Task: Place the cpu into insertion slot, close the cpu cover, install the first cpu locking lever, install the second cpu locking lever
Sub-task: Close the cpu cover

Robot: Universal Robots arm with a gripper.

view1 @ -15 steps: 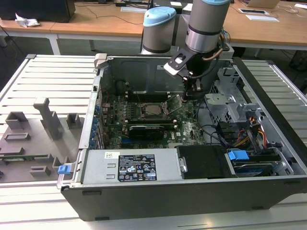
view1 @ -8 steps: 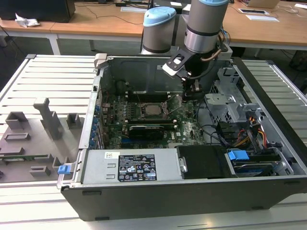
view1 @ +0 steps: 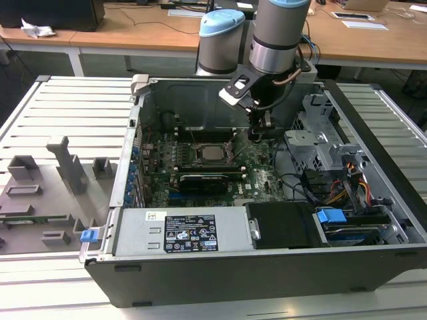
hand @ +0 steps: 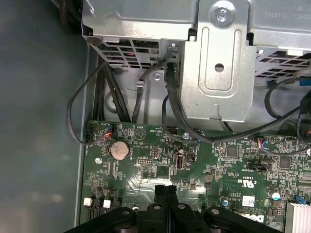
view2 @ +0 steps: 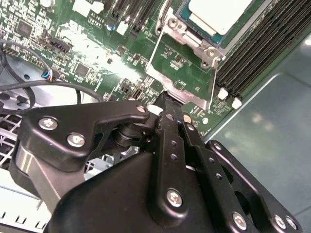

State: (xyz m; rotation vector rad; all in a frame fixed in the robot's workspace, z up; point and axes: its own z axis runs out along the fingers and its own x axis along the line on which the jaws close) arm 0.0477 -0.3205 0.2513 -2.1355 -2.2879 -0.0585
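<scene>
The cpu (view2: 218, 14), a square chip with a pale metal top, lies in the insertion slot (view2: 197, 42) on the green board; the exterior view shows the cpu (view1: 213, 153) mid-board. The cpu cover (view2: 192, 98), a thin silvery frame, is swung open away from the slot, and green board shows through its window. My gripper (view2: 165, 98) is shut, its black tips at the cover's free edge with nothing visibly between them. In the exterior view the gripper (view1: 255, 135) hangs just to the right of the slot. Over the board, the first wrist view shows the gripper (hand: 165, 189) with fingers pressed together.
Black memory slots (view2: 252, 53) run beside the socket. A metal drive cage (hand: 218, 63) and loose black cables (hand: 97, 97) stand past the board's edge. The power supply (view1: 180, 233) fills the case front. A grey fixture plate (view1: 47, 193) lies at the exterior view's left.
</scene>
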